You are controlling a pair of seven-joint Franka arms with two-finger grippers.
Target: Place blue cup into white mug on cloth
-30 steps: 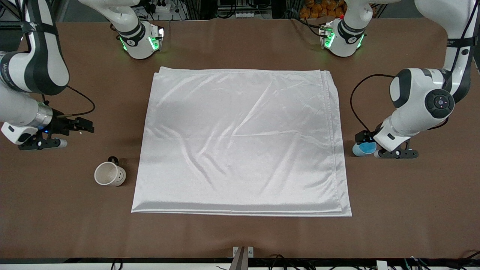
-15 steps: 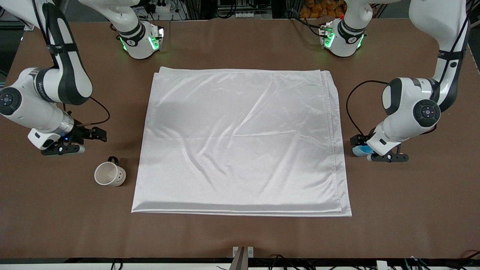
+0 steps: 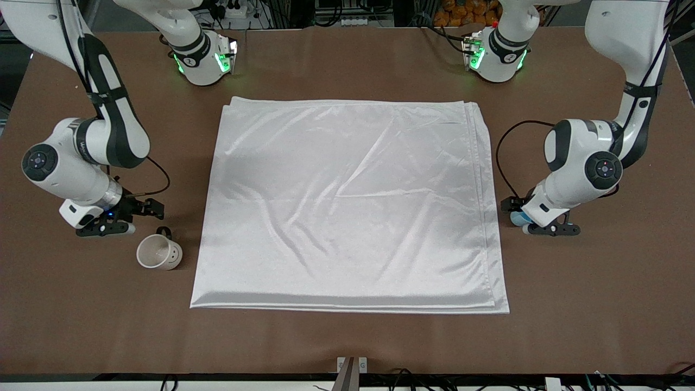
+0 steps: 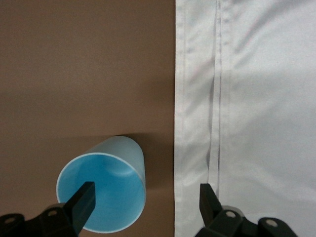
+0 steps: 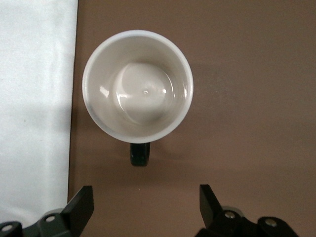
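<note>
The blue cup [image 4: 106, 192] stands upright on the brown table beside the cloth's edge at the left arm's end. In the front view the blue cup [image 3: 516, 218] is mostly hidden under the left arm's hand. My left gripper [image 4: 146, 197] is open over it, with one finger above the cup's mouth and the other above the cloth [image 4: 256, 98]. The white mug [image 3: 159, 253] stands upright on the table off the cloth [image 3: 347, 206], at the right arm's end. My right gripper [image 3: 127, 217] hangs open just short of the mug [image 5: 138, 86], with nothing between its fingers [image 5: 81, 202]. The mug's black handle [image 5: 139, 154] points toward it.
The cloth lies flat with soft wrinkles across the middle of the table. Both arms' bases [image 3: 206, 60] stand along the table's edge farthest from the front camera. Bare brown table [image 3: 347, 342] runs along the edge nearest the camera.
Both arms have swung inward and lower. The right gripper has come closer to the mug. The left hand has slid over the blue cup and now covers most of it.
</note>
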